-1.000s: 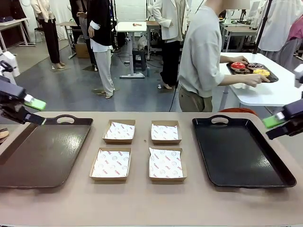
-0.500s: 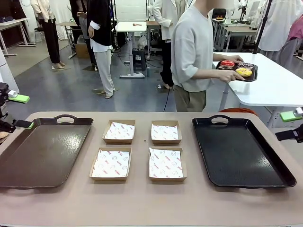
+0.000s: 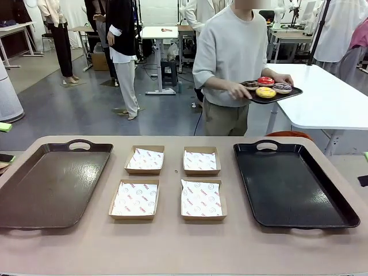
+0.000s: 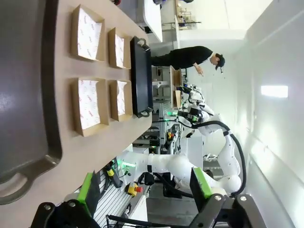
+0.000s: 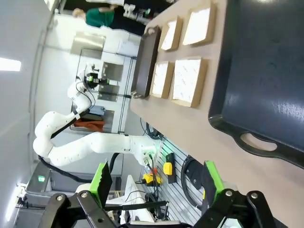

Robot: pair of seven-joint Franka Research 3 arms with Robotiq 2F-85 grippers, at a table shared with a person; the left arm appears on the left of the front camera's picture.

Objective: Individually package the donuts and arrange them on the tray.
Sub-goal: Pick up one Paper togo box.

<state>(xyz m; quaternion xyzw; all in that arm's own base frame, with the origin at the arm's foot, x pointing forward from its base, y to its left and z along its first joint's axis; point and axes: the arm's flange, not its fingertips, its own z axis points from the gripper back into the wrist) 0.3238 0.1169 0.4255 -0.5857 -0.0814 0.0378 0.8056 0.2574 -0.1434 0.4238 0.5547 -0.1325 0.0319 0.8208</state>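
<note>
Across the table [image 3: 172,247] a person [image 3: 230,52] stands holding a small tray [image 3: 275,98] level in both hands, one hand [image 3: 237,90] at its picture-left end and the other hand [image 3: 285,77] at its far right edge. All four donuts lie on that small tray, well away from the table: the red donut [image 3: 265,81] at the back, the yellow donut [image 3: 265,92] at the front, the sprinkled donut [image 3: 282,88] to the picture's right and the brown donut [image 3: 250,85] beside the hand on the left. On the table a brown tray [image 3: 52,184] lies to the robot's left and a black tray [image 3: 293,184] to its right, each bare, with handles at their far and near ends. Between them four boxes [image 3: 134,199] sit in two rows of two, each lined with printed white paper and holding nothing else. The left gripper [image 4: 145,187] hangs off the table's end with its jaws wide apart and nothing between the green pads; beyond it the table runs away with the brown tray nearest. The right gripper [image 5: 156,178] is likewise spread wide and bare, off the opposite end, looking over the black tray's handle toward the boxes.
</note>
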